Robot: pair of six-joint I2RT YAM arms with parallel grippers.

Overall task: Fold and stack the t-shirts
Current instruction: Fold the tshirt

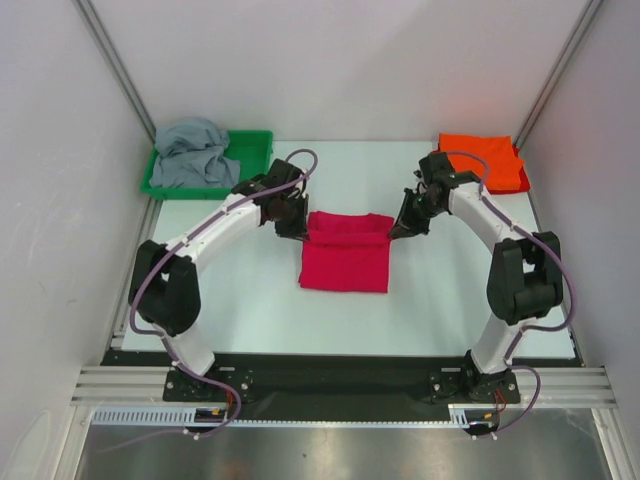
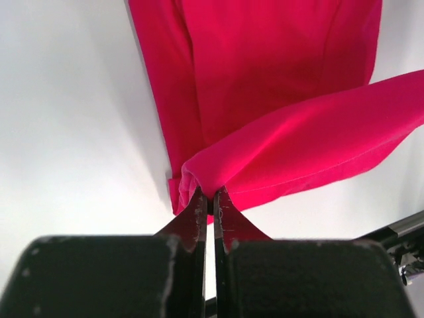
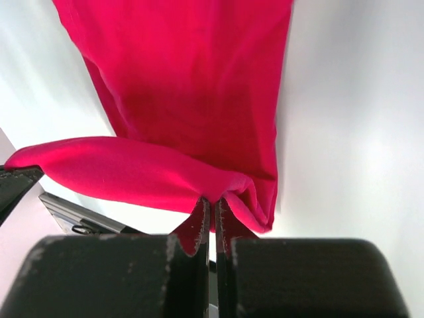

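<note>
The crimson-pink t-shirt [image 1: 346, 252] lies partly folded in the middle of the white table, its near edge lifted and being folded toward the far edge. My left gripper [image 1: 296, 232] is shut on the near left corner of that shirt [image 2: 278, 99]; in its wrist view the fingertips [image 2: 211, 199] pinch a bunch of cloth. On the opposite side, my right gripper [image 1: 396, 232] is shut on the near right corner of the same shirt [image 3: 192, 86], cloth pinched at its fingertips [image 3: 212, 202]. A folded orange t-shirt [image 1: 483, 160] lies at the back right. A grey t-shirt [image 1: 194, 152] sits crumpled in the tray.
A green plastic tray [image 1: 256, 146] stands at the back left and holds the grey shirt. White walls with metal posts close in the table on three sides. The black base rail [image 1: 330, 372] runs along the near edge.
</note>
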